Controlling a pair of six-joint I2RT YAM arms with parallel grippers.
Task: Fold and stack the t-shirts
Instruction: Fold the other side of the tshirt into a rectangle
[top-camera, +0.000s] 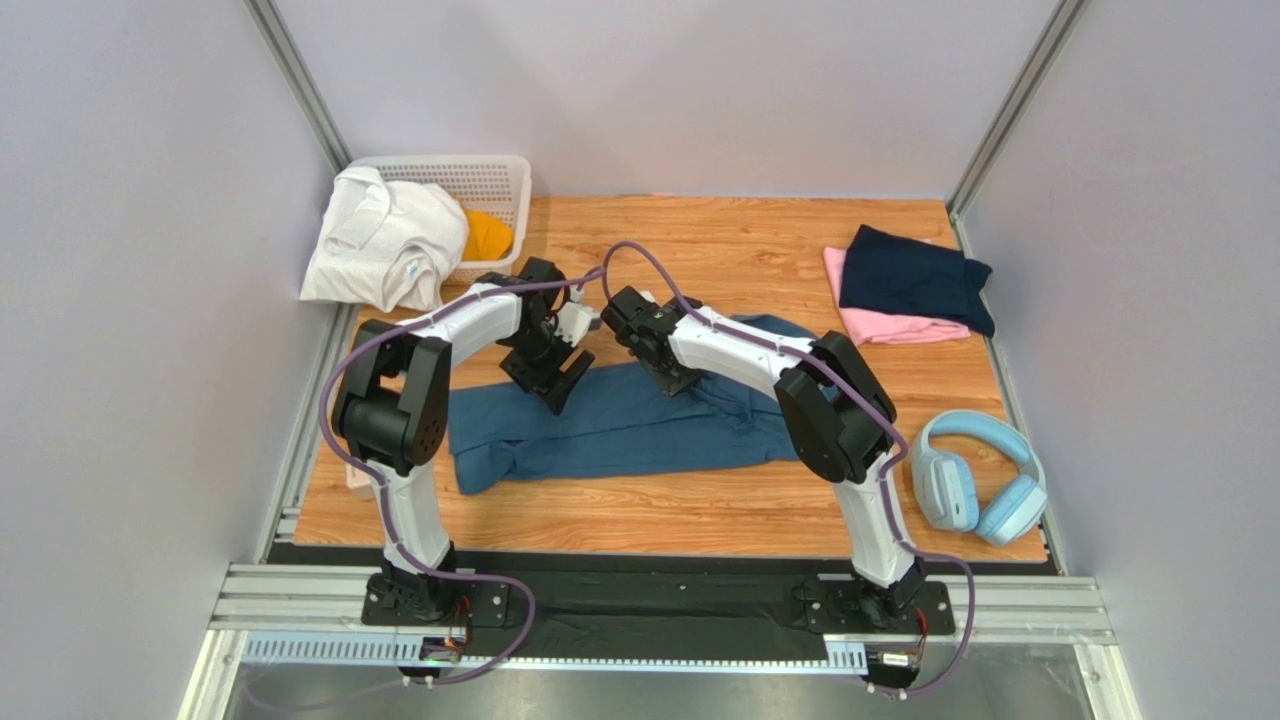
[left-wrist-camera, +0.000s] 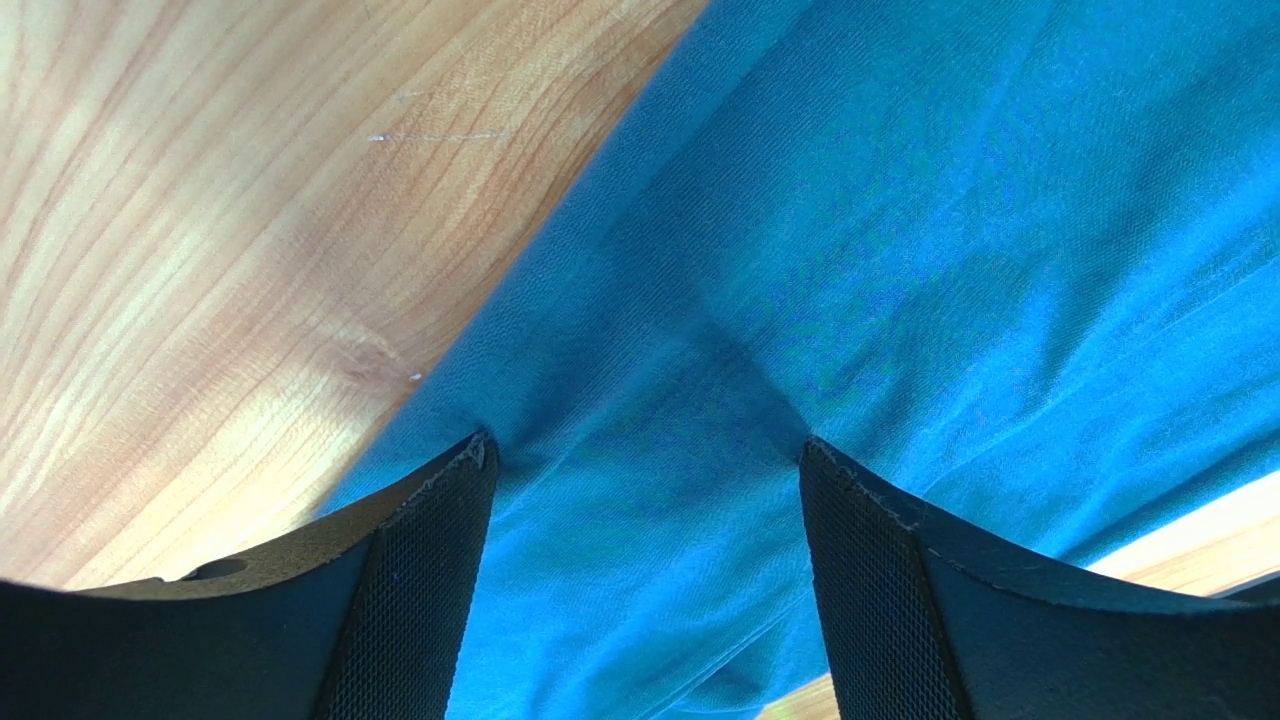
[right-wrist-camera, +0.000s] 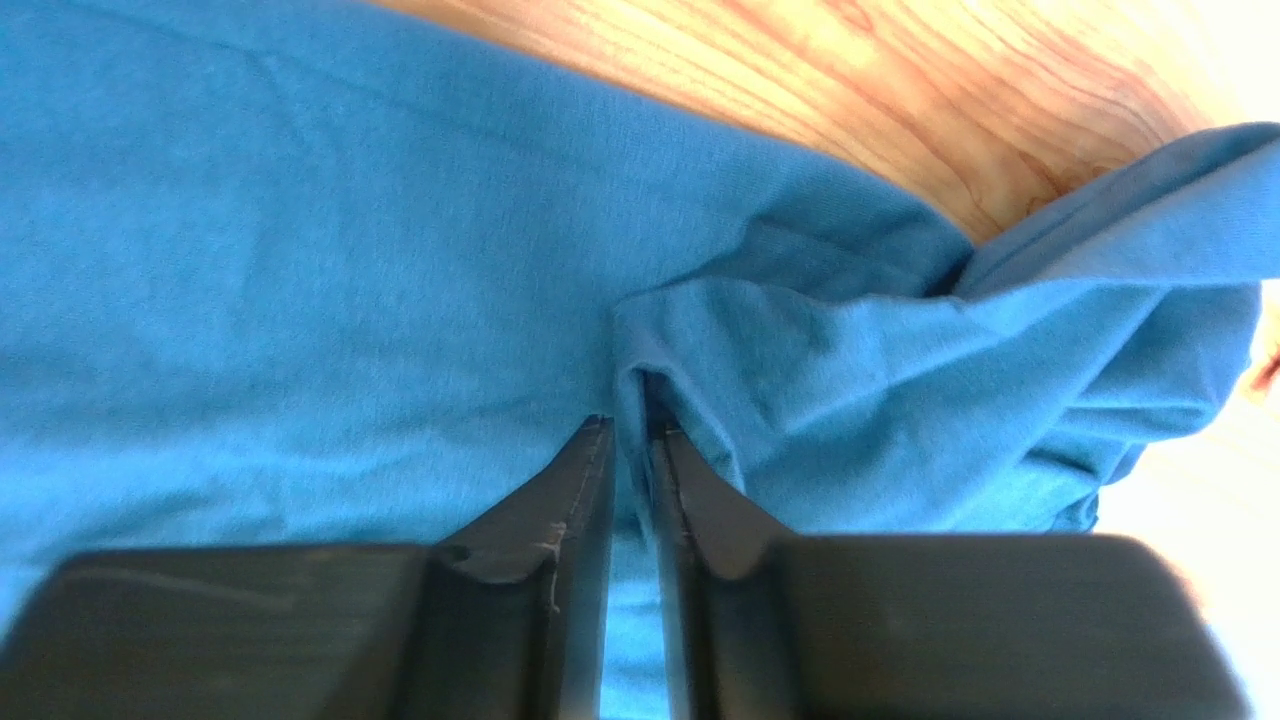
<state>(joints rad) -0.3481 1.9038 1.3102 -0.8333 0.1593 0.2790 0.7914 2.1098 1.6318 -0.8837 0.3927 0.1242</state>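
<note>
The slate-blue t-shirt (top-camera: 624, 425) lies spread across the middle of the wooden table. My left gripper (top-camera: 550, 378) is open, its fingertips (left-wrist-camera: 451, 495) pressed down on the shirt's far edge (left-wrist-camera: 842, 270) with cloth between them. My right gripper (top-camera: 670, 369) is shut on a raised fold of the blue shirt (right-wrist-camera: 781, 360) at its far edge. A folded dark navy t-shirt (top-camera: 912, 276) lies on a folded pink t-shirt (top-camera: 887, 324) at the far right. A white garment (top-camera: 383, 236) and an orange one (top-camera: 486, 234) lie at the basket, far left.
A white lattice basket (top-camera: 489, 182) stands in the far left corner. Light-blue headphones (top-camera: 977, 477) lie at the table's right near edge. Grey walls enclose the table on three sides. The bare wooden table (top-camera: 721, 255) shows behind the blue shirt.
</note>
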